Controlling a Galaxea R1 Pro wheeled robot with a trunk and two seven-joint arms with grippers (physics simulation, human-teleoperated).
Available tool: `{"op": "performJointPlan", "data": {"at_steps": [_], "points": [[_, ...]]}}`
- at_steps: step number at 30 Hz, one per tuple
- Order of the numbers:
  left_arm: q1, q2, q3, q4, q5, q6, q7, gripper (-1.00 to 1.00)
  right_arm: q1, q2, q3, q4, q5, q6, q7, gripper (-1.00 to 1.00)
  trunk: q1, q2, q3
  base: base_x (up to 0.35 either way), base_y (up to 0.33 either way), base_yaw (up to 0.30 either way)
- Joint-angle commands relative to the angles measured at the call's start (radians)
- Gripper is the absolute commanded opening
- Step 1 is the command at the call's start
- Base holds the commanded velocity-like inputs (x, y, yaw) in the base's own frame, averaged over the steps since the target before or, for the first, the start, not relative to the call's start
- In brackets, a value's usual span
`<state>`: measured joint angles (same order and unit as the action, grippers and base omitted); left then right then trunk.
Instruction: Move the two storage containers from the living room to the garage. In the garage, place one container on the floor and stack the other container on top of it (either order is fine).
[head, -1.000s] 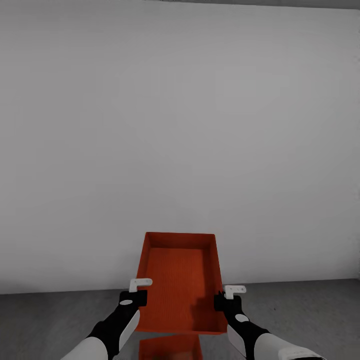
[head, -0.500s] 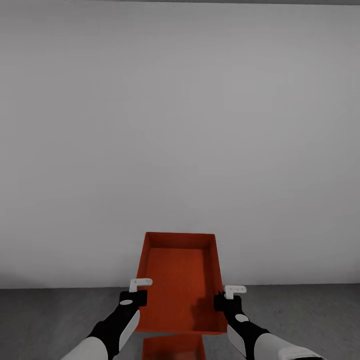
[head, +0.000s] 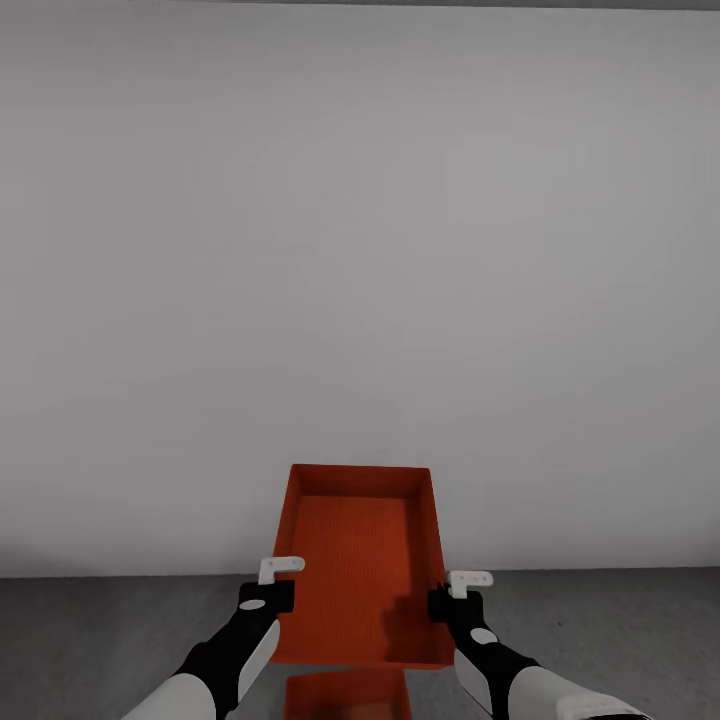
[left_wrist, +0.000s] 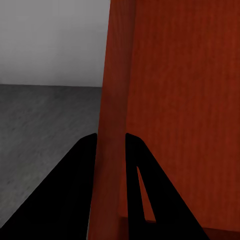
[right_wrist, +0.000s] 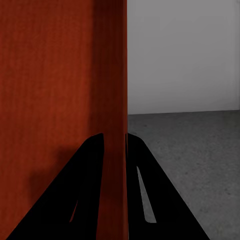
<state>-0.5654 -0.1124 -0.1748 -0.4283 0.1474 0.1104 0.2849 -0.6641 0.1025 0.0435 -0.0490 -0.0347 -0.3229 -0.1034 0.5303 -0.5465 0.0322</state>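
As it hangs above the floor (head: 100, 640), storage container (head: 360, 570) clamped by left gripper (head: 268, 598), right gripper (head: 452, 600); second container (head: 345, 695) beneath

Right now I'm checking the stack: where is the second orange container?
In the head view, the second container sits low at centre on the grey floor, directly under the held container gripped by the left claw and right claw.
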Motion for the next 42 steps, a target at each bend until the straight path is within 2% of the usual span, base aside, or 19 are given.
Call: {"op": "performJointPlan", "data": {"at_steps": [1,25,42], "points": [[-0.001,0.002,0.034,0.000,0.017,0.006,0.011,-1.00,0.000,-0.015,-0.002,-0.002,-0.005,-0.044,0.002,-1.00,0.000,-0.001,0.000,0.000,0.000,0.000],[0.000,0.002,0.034,0.000,0.017,0.006,0.011,-1.00,0.000,-0.015,-0.002,-0.002,-0.005,-0.045,0.002,-1.00,0.000,-0.001,-0.001,0.000,0.000,0.024],[-0.001,0.002,0.034,0.000,0.017,0.006,0.011,-1.00,0.000,-0.015,-0.002,-0.002,-0.007,-0.044,0.002,-1.00,0.000,-0.001,-0.021,0.000,0.000,0.169]]}}
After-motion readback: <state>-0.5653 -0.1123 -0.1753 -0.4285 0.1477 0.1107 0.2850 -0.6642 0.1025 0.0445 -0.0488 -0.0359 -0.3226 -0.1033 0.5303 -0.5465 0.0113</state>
